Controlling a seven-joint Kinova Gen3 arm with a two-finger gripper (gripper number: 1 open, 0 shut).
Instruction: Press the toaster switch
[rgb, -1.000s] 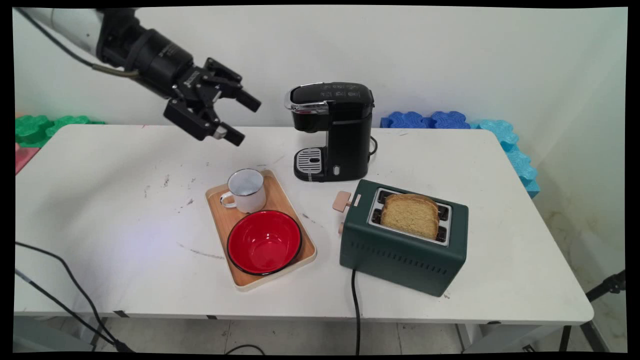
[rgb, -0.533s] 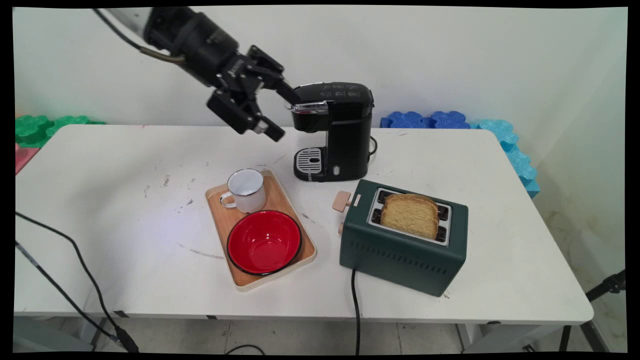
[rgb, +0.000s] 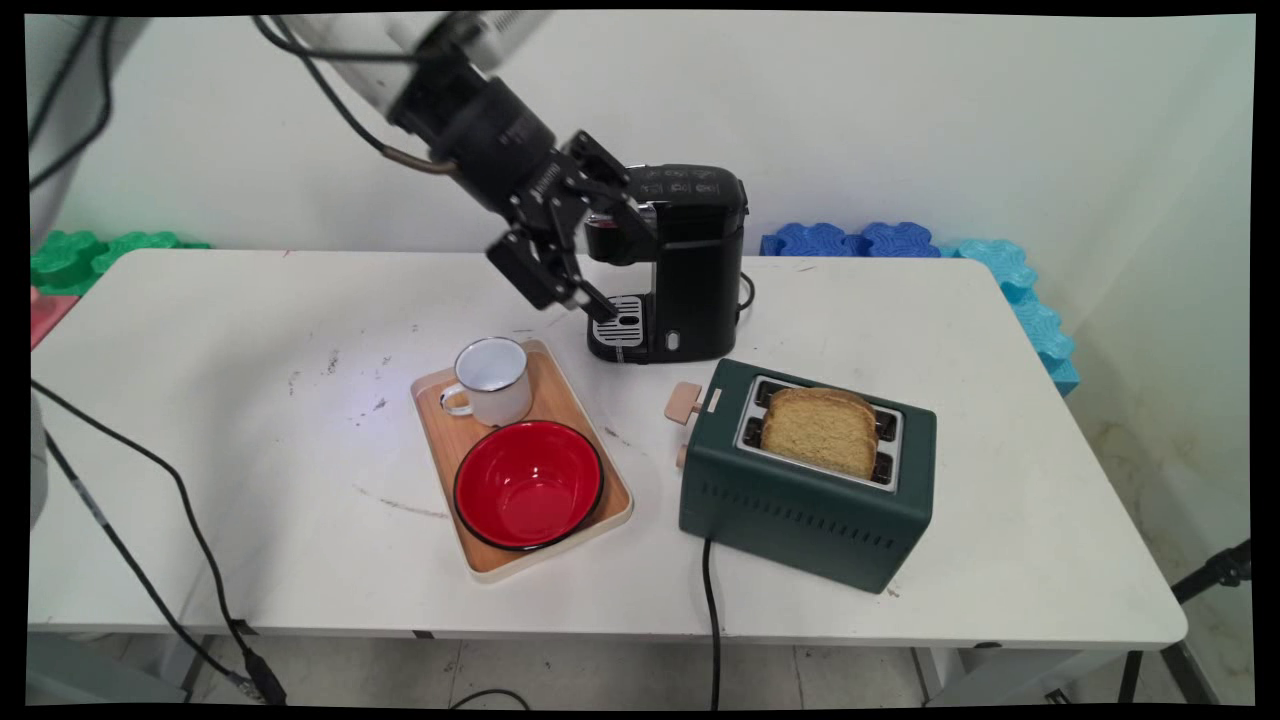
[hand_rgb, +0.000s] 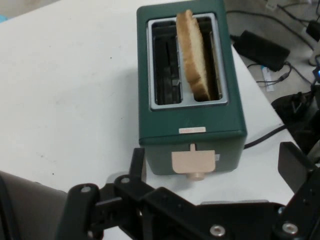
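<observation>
My gripper (rgb: 620, 262) hangs open in the air just in front of the black coffee machine (rgb: 690, 260), its upper finger level with the machine's head and its lower finger above the drip grate. Nothing is held. In the hand view the gripper (hand_rgb: 213, 150) looks down at the green toaster (hand_rgb: 192, 117), with one slice of bread (hand_rgb: 192, 50) upright in the right slot and the beige lever (hand_rgb: 193, 162) facing me. The toaster (rgb: 810, 480) stands to the right of and nearer than the gripper in the main view, apart from it.
A wooden tray (rgb: 440, 440) carries a white enamel mug (rgb: 492, 380) and a red bowl (rgb: 528, 485), below and left of the gripper. The toaster's black cord (rgb: 712, 620) runs off the front edge. Blue foam mats (rgb: 900, 240) and green ones (rgb: 70, 255) lie behind the table.
The arm has swung from the table's left toward the right and a little lower, bringing the open gripper up to the coffee machine's front. Nothing on the table has moved.
</observation>
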